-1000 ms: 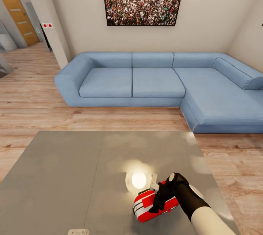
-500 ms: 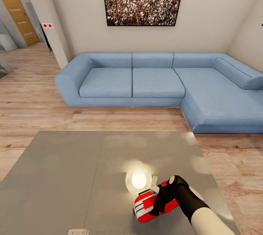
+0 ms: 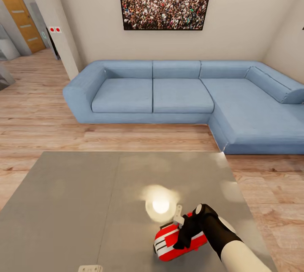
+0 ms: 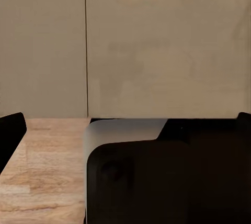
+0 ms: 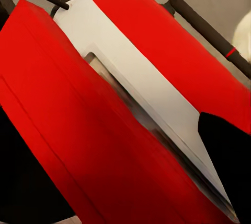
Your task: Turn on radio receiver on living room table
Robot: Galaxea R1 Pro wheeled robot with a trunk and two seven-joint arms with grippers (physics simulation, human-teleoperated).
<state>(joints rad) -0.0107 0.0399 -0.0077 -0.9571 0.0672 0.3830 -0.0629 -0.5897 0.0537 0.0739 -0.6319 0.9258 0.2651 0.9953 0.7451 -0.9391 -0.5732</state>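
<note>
right claw (image 3: 185,232) sits on top of the red radio receiver (image 3: 169,242), fingers draped over it; can't tell if it's clenched or released. radio lies near the tabletop (image 3: 76,204) front-right edge, beside a lamp glare. blue sofa (image 3: 177,94) behind. left claw state unreadable.

One radio receiver (image 3: 179,242), one table (image 3: 84,204), one sofa (image 3: 185,99) (L-shaped).
</note>
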